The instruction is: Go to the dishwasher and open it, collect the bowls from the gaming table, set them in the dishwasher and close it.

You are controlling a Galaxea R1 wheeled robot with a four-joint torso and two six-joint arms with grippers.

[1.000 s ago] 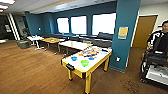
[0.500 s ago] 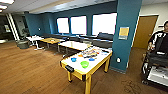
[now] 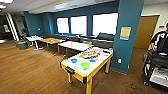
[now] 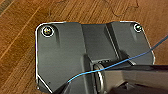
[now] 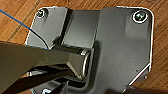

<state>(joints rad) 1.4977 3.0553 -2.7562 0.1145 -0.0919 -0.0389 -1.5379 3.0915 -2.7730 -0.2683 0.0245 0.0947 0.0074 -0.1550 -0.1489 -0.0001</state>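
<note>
Standing out in the middle of the room is the gaming table (image 3: pixel 98 65) — white top, yellow rim and legs, set on a wood floor (image 3: pixel 30 70) just beside a teal pillar (image 3: pixel 126 37). Four of the bowls are seen on that surface: a lime-green one (image 3: pixel 85 65) nearest the camera, a blue one (image 3: pixel 74 60) beside it, an orange one (image 3: pixel 80 56) behind, another blue one (image 3: pixel 92 60) toward the pillar. A colourful game box (image 3: pixel 90 53) is laid farther back on the same top. Dining tables (image 3: pixel 75 45) are lined up behind, under bright windows (image 3: pixel 78 25). A dark cart (image 3: pixel 157 67) and a person (image 3: pixel 160 40) are parked at the right edge. Open floor is left in front of the table. Neither hand's state can be told — just a dark plate over floorboards (image 4: pixel 20 37) is shown under the wrists.
</note>
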